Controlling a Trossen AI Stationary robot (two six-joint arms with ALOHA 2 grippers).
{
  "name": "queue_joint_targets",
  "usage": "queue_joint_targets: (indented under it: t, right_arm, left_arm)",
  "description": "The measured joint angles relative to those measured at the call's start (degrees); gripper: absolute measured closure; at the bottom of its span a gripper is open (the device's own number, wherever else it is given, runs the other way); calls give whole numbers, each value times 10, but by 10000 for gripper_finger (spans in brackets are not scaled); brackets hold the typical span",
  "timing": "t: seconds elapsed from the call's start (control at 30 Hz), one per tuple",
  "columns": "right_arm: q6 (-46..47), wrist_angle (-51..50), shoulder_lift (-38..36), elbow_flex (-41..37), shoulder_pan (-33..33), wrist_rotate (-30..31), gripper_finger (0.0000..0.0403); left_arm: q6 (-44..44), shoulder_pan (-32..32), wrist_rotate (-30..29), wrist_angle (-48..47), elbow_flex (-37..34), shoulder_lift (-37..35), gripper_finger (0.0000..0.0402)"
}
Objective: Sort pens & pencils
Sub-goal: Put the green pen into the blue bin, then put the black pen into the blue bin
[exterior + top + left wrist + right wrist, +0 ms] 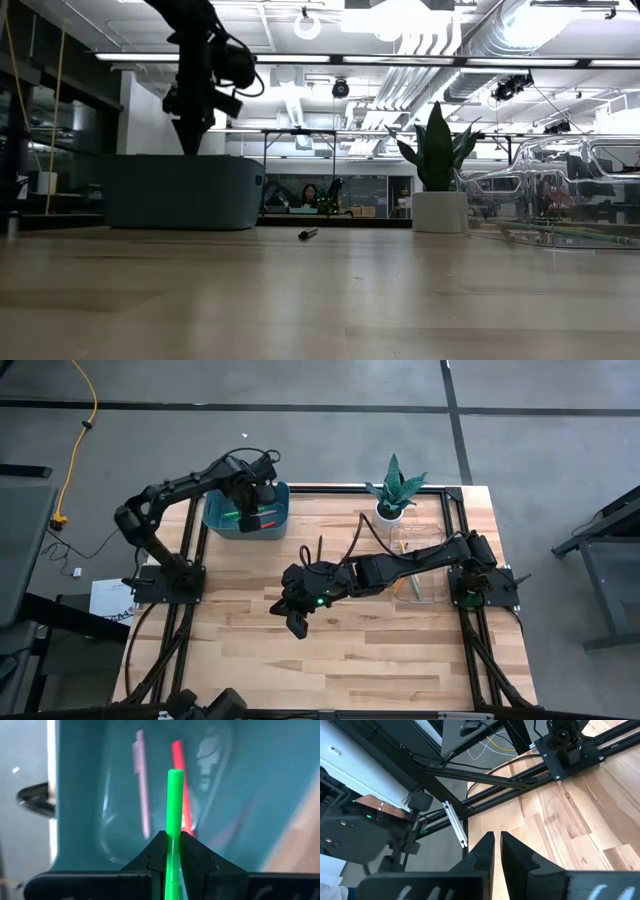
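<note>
My left gripper [252,500] hangs over the teal bin [220,520], pointing down, shut on the bright green pen [174,805]. The pale pink pen [141,790] and the red-orange pen [179,765] lie on the bin's floor below it. The black pen [307,234] lies on the table between the bin and the plant. My right gripper [297,622] is held above the table's middle, shut but for a slit [497,845], with nothing in it. Slim pencils lie in the clear tray [420,575] at the right. My left gripper pinches the green pen's shaft [172,845] between its two fingers. The fingers come from above, pointing down, and cross the pen. The pen sticks out sideways from between them, lifted clear, its free end [175,772] over the inside of the bin.
A potted plant [393,490] stands at the far edge beside the clear tray. Dark frame rails [190,575] run along the table's left and right sides. Bare wood stretches across the near half of the table [330,670].
</note>
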Motion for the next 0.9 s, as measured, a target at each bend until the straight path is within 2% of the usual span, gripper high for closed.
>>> queue_joint_targets:
  t: [0.13, 0.27, 0.6, 0.73, 0.9]
  right_arm:
    - [0, 0, 0, 0, 2, 0, 381]
    - [0, 2, 0, 0, 2, 0, 381]
    - [-2, 10, 0, 0, 2, -4, 381]
    - [-9, 15, 0, 0, 2, -4, 381]
    - [-39, 19, -11, -1, 1, -4, 381]
  left_arm:
    - [4, -2, -56, 2, 0, 11, 372]
    - [28, -1, -57, 6, 0, 11, 354]
    - [57, 2, -34, 5, 0, 11, 243]
    - [62, 2, -19, 0, 0, 10, 228]
    - [81, 2, 42, -26, 0, 2, 235]
